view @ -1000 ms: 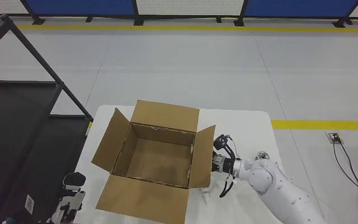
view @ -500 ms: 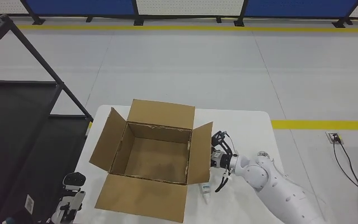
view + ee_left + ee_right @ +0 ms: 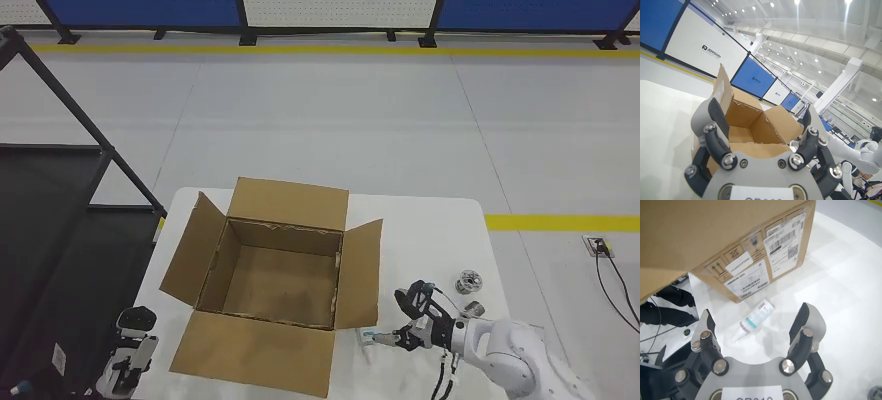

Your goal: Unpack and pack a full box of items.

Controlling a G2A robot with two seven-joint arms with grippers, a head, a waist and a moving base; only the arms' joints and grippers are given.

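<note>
An open, empty cardboard box (image 3: 280,280) stands on the white table (image 3: 430,230) with its flaps spread. A small white dropper bottle (image 3: 368,340) with a teal label lies on its side by the box's front right corner. My right gripper (image 3: 398,338) is low over the table just right of the bottle, open. In the right wrist view the bottle (image 3: 756,316) lies between and beyond the fingers of this gripper (image 3: 755,308), untouched, below the labelled box wall (image 3: 753,256). My left gripper (image 3: 761,108) is open and holds nothing; it sits off the table's front left corner (image 3: 130,352), facing the box (image 3: 757,123).
Two small round metallic items (image 3: 466,282) (image 3: 472,308) lie on the table right of the box, one seen at a wrist view's edge (image 3: 874,391). A black rack (image 3: 60,230) stands to the left of the table.
The right arm has drawn back from the box's right flap toward the table's front and dropped low beside the bottle. The box shifted slightly left early on. The left arm has shifted slightly.
</note>
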